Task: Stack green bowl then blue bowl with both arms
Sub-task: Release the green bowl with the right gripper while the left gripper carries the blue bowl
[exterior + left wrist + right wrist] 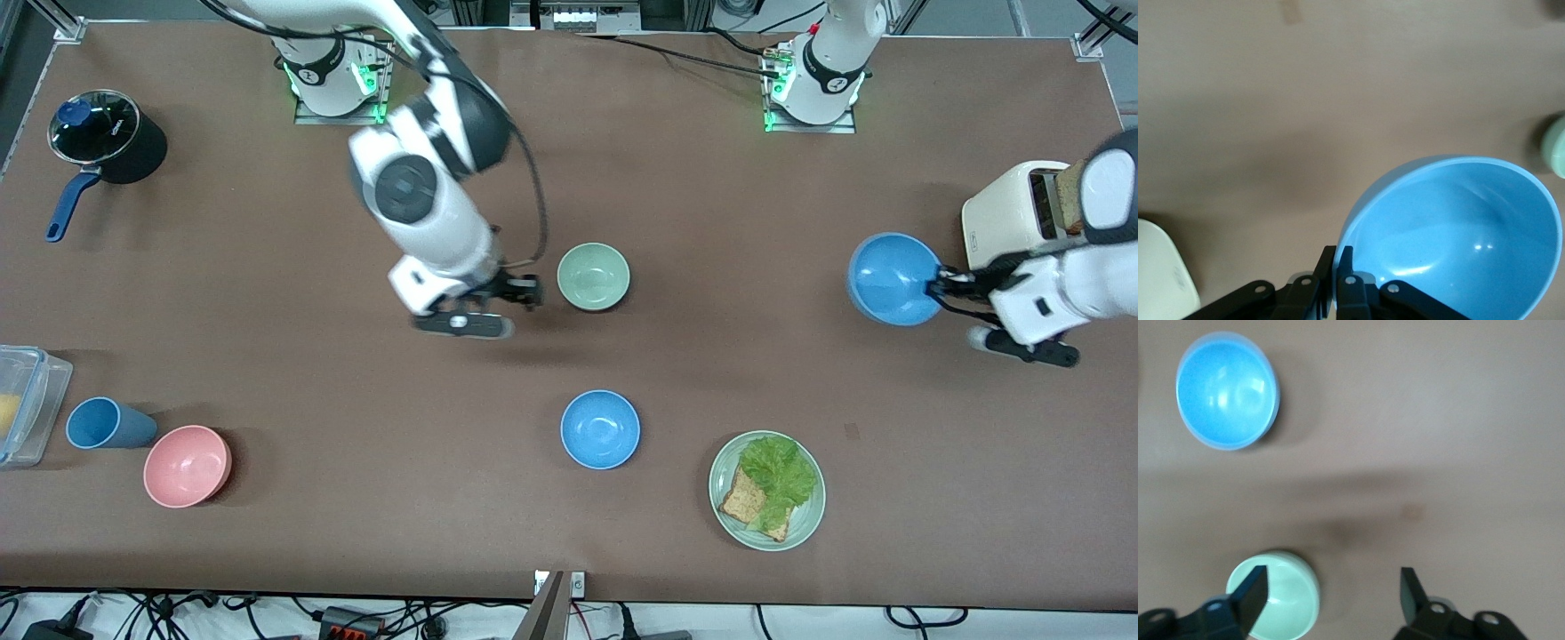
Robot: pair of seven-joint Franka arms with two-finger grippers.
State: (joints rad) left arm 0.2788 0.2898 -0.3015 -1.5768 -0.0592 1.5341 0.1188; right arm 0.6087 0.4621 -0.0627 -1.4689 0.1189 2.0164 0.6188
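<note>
Progress: nothing stacked yet; green bowl (593, 276) sits alone, upright, mid-table.
Left gripper (933, 289): pinched on the rim of a blue bowl (893, 278), held tilted in the air beside the toaster (1009, 216).
Right gripper (520, 292): fingers spread wide, empty, just beside green bowl.
Remaining: carry blue bowl over, nest it.
Axis: round, none.

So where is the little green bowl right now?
The green bowl sits on the table near the middle, beside the right gripper, whose jaws are open, and farther from the front camera than the loose blue bowl.
</note>
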